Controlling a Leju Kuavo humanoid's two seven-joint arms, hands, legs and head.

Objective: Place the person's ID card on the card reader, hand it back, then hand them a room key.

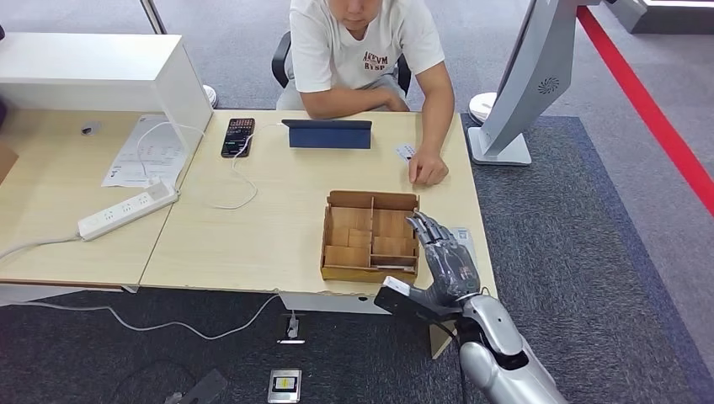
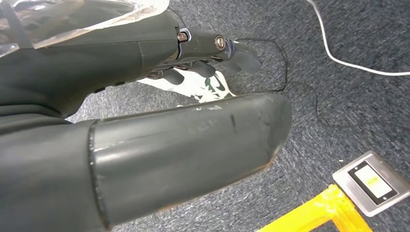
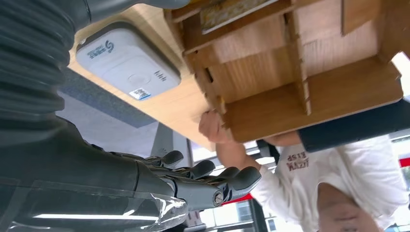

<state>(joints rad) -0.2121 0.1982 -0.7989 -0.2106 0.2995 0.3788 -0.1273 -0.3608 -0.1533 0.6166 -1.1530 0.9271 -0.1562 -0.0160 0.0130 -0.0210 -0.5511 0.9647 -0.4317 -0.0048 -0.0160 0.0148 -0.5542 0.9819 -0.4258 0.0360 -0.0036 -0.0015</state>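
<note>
Silver right arm is reaching up from below, its right hand [image 1: 444, 261] hovering over the counter [image 1: 261, 219] edge just beside the wooden organiser box [image 1: 370, 236], fingers [image 3: 232, 180] extended and slightly apart, gripping nothing. White card reader [image 3: 126, 63] is lying on the counter beside the box. A card [image 1: 406, 151] is resting near the person's hand [image 1: 428, 168]. Left hand [image 2: 193, 63] is hanging over carpet, fingers extended, holding nothing

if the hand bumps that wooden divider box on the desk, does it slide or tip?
Probably slides: the wooden box looks low, wide and flat-bottomed on the smooth desk. Thin panels and mostly empty compartments suggest it is light, so the right hand beside it could shift it easily. Tipping seems unlikely.
</note>
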